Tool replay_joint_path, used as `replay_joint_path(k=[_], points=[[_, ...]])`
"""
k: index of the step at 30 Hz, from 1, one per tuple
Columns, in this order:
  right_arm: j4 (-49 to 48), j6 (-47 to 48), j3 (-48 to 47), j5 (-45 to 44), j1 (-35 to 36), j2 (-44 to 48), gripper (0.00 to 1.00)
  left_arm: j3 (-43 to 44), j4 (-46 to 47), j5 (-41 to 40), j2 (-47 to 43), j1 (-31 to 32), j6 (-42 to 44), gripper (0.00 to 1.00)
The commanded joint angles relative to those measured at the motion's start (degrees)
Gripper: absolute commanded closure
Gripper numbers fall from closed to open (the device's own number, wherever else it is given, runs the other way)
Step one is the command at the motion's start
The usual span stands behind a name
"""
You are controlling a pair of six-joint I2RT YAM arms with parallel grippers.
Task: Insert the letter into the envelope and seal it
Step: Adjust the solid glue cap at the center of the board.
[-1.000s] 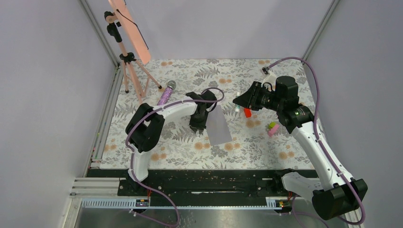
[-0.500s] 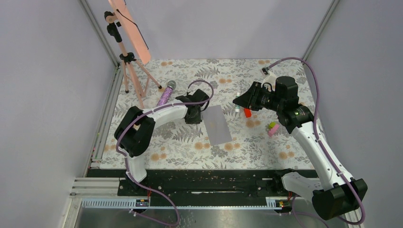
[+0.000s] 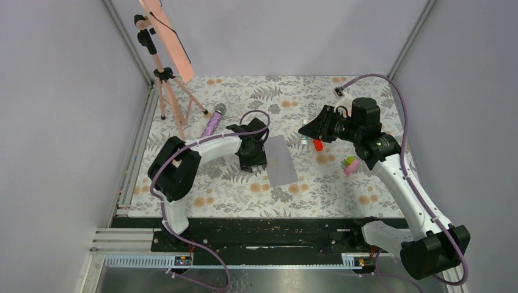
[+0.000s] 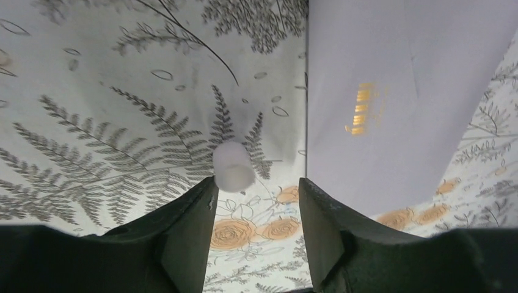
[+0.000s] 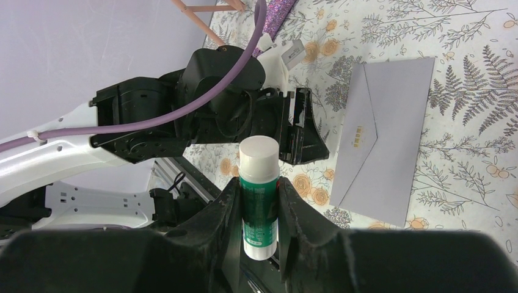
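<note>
From above, your envelope is lying flat on the floral surface, your left claw just beside it. Left wrist: that claw is standing spread, a small white cylinder lying ahead of its tips. Right wrist: your right claw is pinching a glue stick.

Left claw gapes, pointing down; right claw grips a glue stick.
</note>
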State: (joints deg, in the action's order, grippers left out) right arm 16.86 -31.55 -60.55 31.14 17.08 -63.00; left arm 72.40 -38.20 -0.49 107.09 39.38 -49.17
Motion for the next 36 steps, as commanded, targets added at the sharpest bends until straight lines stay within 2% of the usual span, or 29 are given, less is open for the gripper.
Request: replay_joint_path(k=[1,9,12,16,21,36], points=[[-2.3,0.4,-1.2,1.6,-0.1,-0.1,1.00,-0.4,-0.2,6.7,-0.6,0.1,-1.0,0.48],[-2.4,0.3,-0.1,1.2,-0.1,0.6,1.00,2.6,-5.0,2.6,-2.4,-0.5,3.6,0.51],[-2.3,0.3,0.0,1.3,-0.1,0.8,1.00,5.4,-7.6,2.0,-1.0,-1.4,8.3,0.51],[-2.3,0.3,0.1,1.4,-0.1,1.0,1.00,7.5,-9.3,-1.2,-0.9,-1.5,13.0,0.57],[-2.3,0.4,0.3,1.4,-0.1,1.0,1.00,7.4,-8.6,-4.7,-1.0,-1.7,12.4,0.62],[-2.3,0.3,0.2,1.3,-0.1,0.8,1.00,5.2,-5.7,-3.9,2.4,-2.3,11.2,0.72]])
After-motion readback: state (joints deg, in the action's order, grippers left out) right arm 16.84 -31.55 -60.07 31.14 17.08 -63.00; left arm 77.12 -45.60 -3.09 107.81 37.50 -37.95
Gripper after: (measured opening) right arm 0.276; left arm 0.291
